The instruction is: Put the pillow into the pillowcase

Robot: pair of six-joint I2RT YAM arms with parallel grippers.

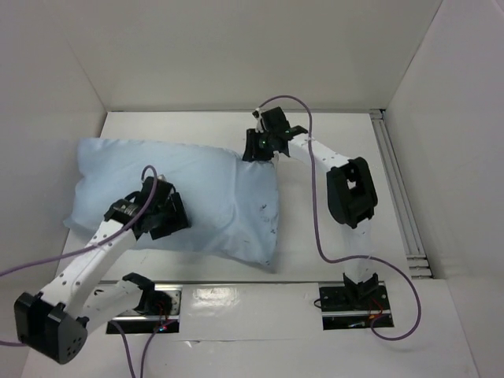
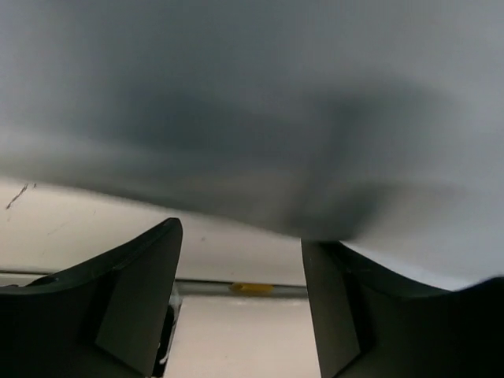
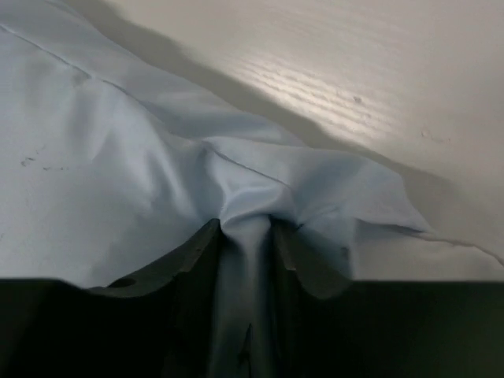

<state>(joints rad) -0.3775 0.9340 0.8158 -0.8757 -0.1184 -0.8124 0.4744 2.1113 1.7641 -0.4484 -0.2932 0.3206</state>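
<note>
two grippers at the pillowcase (image 1: 205, 189), which lies plump from upper left to centre of the top view. no white pillow shows; i judge it is already inside. right gripper (image 3: 246, 228): jaws clamped on a fold at the case's upper right corner. left gripper (image 2: 240, 236): jaws apart at the case's lower edge, bare table between them, holding nothing. step reads as final tidying. next move calls for releasing that fold and lifting clear without dragging cloth.

pillowcase (image 1: 205, 197) lies on table (image 1: 189, 126) (left half); right gripper (image 1: 257, 146) at its far corner.
</note>
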